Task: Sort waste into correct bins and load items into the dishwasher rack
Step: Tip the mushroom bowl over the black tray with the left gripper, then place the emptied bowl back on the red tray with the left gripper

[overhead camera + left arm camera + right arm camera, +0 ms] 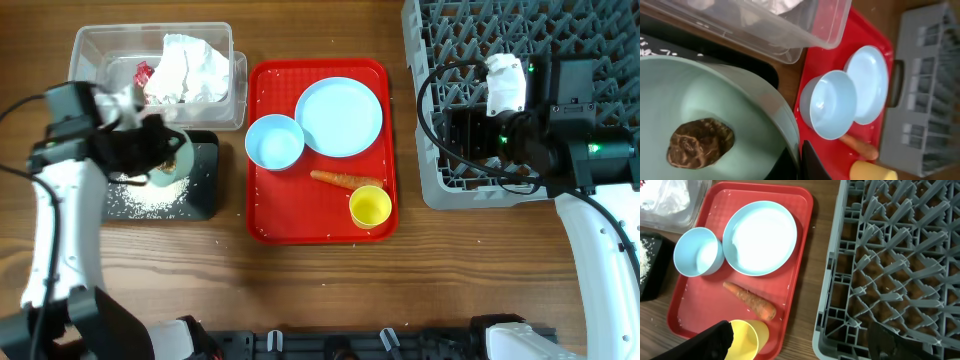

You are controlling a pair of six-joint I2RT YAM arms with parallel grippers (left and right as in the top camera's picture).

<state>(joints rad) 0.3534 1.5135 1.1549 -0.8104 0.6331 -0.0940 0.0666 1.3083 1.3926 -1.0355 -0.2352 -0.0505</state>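
A big brown wooden table [320, 300] is filling the whole view from above. Its wood lines are running sideways, long and thin, past the red tray [275, 205] on both sides. Some lines are looking dark and some are looking pale. In front of the red tray the wood is lying bare and wide. Soft, even light is coming down on the table, so the wood is glowing a warm brown. Only a thin, faint shadow is sitting on the wood along the red tray's near edge.
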